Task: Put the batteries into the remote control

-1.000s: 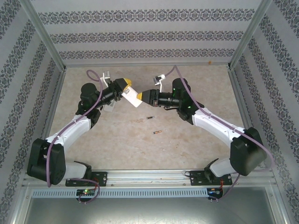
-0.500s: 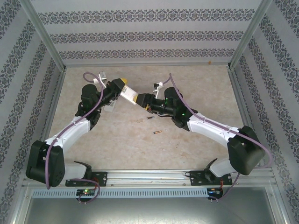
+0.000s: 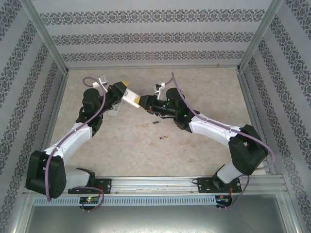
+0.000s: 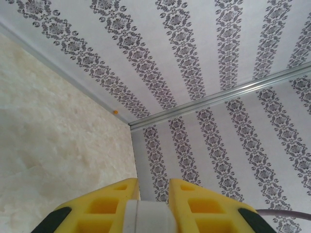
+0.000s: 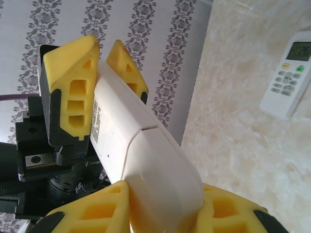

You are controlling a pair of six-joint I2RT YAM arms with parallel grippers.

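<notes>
Remote control (image 5: 112, 121), slim and white with its back cover (image 5: 165, 155) seemingly seated, hangs above the table (image 3: 204, 87) at 11 o'clock of centre. The left gripper (image 5: 104, 58) clamps one end and the right gripper (image 5: 163, 194) is closed on the cover end. Probable step is cover removal, calling for a straight pull against a firm left hold; two dark, copper-tipped batteries (image 3: 156, 123) lie at 5 o'clock.

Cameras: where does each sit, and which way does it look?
Top external: high behind, looking down on the table; left arm and right arm show.
Left wrist: by the left gripper, looking past its yellow jaws at the wall corner.
Right wrist: by the right gripper, facing the left gripper's jaws.
All share the white remote, gripped at both ends.
</notes>
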